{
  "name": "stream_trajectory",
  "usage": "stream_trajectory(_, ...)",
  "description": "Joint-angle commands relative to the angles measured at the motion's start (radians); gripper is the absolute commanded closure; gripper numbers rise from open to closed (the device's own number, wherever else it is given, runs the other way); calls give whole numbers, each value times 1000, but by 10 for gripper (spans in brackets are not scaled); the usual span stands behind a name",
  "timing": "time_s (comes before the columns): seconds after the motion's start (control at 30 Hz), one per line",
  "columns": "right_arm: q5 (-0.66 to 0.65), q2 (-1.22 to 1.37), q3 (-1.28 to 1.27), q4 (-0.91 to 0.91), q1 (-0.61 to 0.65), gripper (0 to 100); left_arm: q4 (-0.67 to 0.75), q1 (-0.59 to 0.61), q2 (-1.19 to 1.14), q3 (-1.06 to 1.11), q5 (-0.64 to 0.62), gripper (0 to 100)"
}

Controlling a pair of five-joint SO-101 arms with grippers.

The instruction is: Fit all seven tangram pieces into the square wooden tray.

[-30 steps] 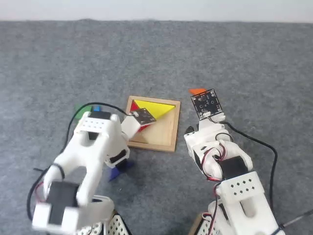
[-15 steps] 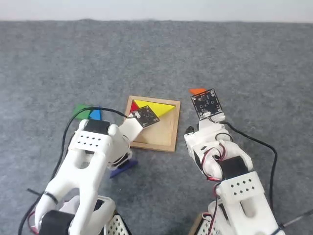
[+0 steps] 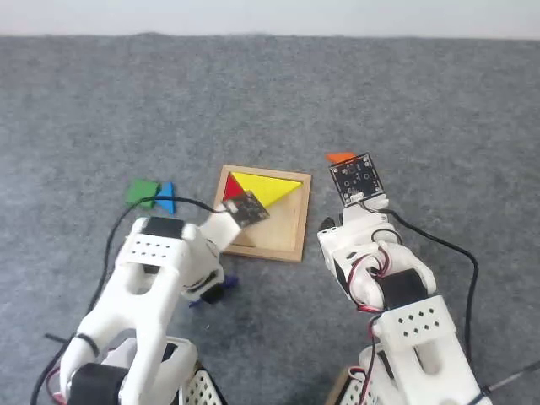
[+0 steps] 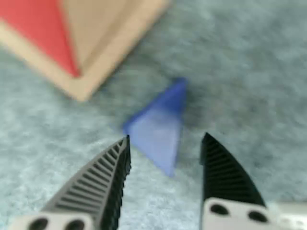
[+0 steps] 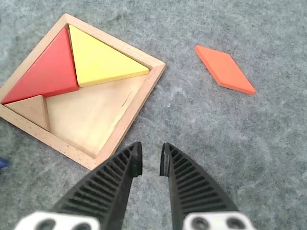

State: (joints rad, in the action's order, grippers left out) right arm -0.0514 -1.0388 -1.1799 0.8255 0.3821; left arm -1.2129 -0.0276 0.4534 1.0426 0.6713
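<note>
Square wooden tray (image 3: 283, 226) lay flat on the grey felt-covered tabletop (image 3: 422, 101), between the two arms. Right wrist view: tray (image 5: 140, 101) held a red triangle (image 5: 48, 72) and a yellow triangle (image 5: 100, 60) edge to edge, plus a small wood-coloured triangle (image 5: 33, 109) in the corner beside the red one; the rest of the tray floor was bare. Orange parallelogram (image 5: 224, 69) lay on the felt outside the tray, well apart from its rim. Right claw (image 5: 150, 146) hung above the felt just outside the tray edge, jaws almost together with a narrow gap, holding nothing. Left claw (image 4: 166, 139) was low over a blue triangle (image 4: 158, 129) lying on the felt near a tray corner; jaws spread wide, one on either side of the triangle's near point, nothing gripped, and contact could not be judged. High view: green piece (image 3: 142, 192) and light blue triangle (image 3: 164, 198) lay touching each other on the felt, off to the tray's side beyond the left arm (image 3: 160, 261).
</note>
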Motion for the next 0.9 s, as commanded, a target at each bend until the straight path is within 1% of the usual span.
stream_trajectory(0.0,6,1,37,-16,-18,912,35,61,-84,-68,17,751)
stream_trajectory(0.17,6,1,37,-16,-18,912,35,29,-336,-168,18,754)
stream_trajectory(0.27,8,1,37,-15,-18,912,-3,5,-423,-234,17,754)
stream_trajectory(0.67,8,1,37,-16,-18,912,21,-2,-442,-285,11,754)
stream_trajectory(0.87,8,1,37,-15,-18,913,34,-25,-450,-311,9,735)
